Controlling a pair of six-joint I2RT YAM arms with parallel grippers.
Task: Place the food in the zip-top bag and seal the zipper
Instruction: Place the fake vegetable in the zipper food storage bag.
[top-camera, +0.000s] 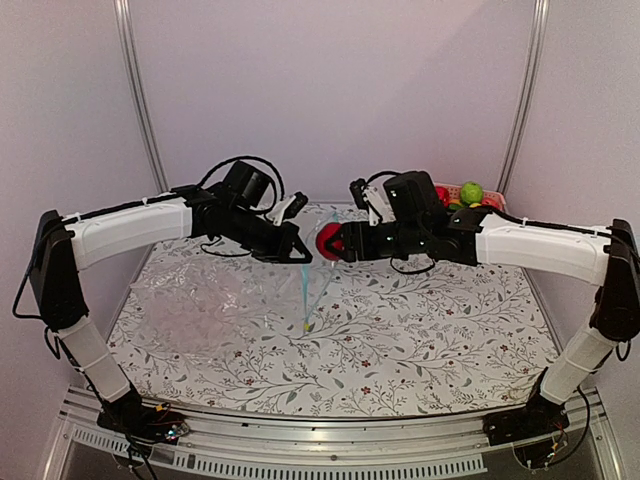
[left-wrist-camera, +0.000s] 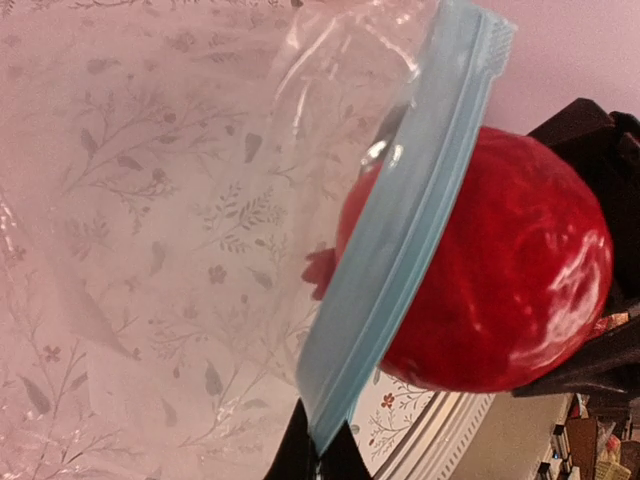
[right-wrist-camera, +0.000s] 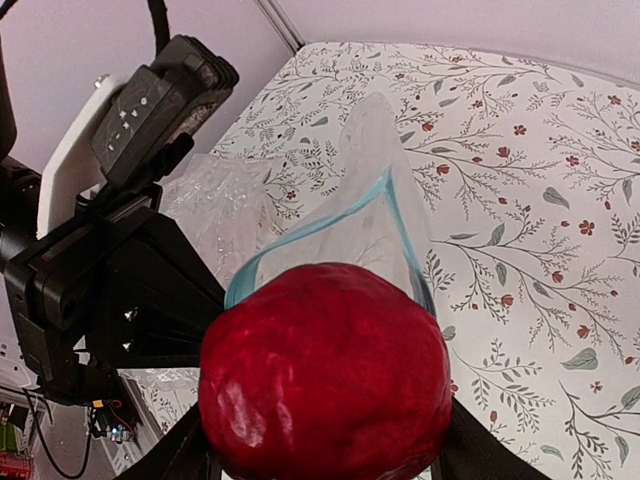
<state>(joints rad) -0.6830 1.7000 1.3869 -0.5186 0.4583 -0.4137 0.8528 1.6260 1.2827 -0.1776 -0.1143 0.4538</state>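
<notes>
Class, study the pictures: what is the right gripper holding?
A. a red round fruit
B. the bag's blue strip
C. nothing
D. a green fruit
A: the right gripper clasps the red round fruit at the open mouth of the zip-top bag, whose zipper the left gripper pinches.

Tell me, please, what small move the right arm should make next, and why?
Probably ease the red fruit a little forward through the mouth before letting go. The left gripper is shut on the zipper edge of the zip-top bag, holding it open, and the right gripper holds the fruit just at that opening, not yet inside.
</notes>
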